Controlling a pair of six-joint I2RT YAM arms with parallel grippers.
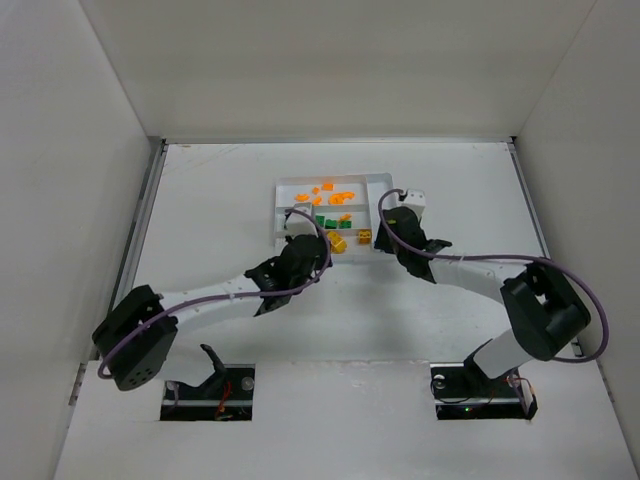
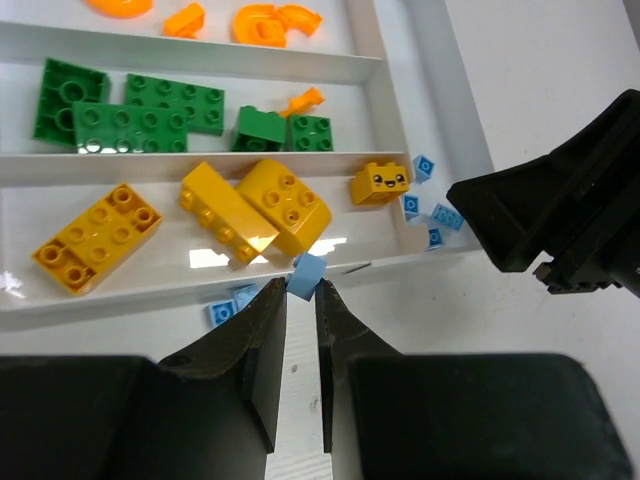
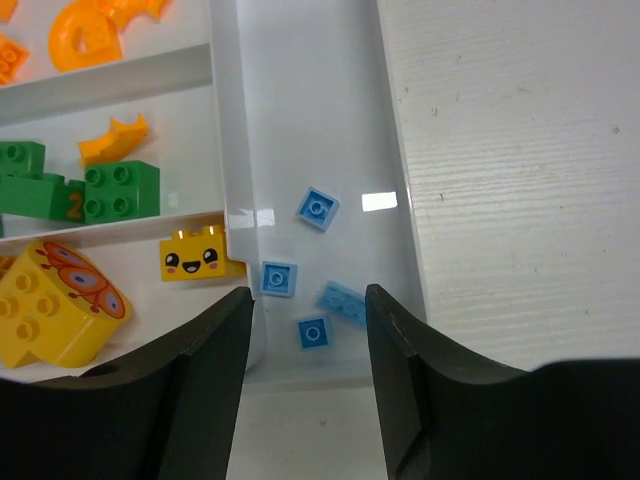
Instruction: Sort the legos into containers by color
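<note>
Left wrist view — left end effector pinches a tilted blue lego — right end effector spread.

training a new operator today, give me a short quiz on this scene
1. True or false: the left gripper is empty.
2. What colour is the stray piece in the green section? A yellow, B orange, C blue.
3. How many blue bricks lie in the narrow section?
Key: 1 false, it is shut on a blue brick. 2 B. 3 four.
</note>
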